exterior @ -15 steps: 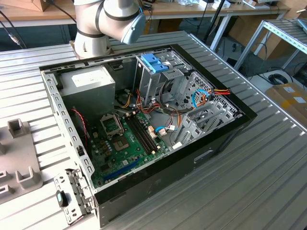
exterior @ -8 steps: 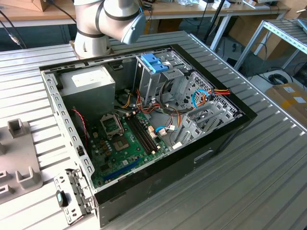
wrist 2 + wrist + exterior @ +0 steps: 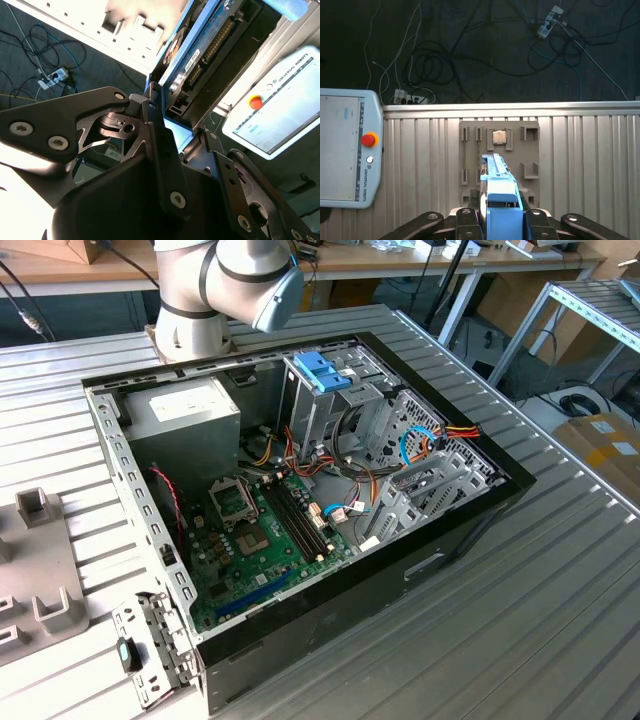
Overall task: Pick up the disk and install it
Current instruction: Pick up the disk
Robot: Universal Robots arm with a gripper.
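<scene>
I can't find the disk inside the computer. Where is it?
The disk is clamped in the gripper; in the first wrist view, the grey tray on the table lies beyond it.

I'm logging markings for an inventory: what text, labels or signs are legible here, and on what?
On the teach pendant: a maker's name in capitals along its casing; the screen text is too small to read.
On the disk: a small white label, print too small to read.
On the power supply: a label, print too small to read.
Nothing else is legible.
</scene>
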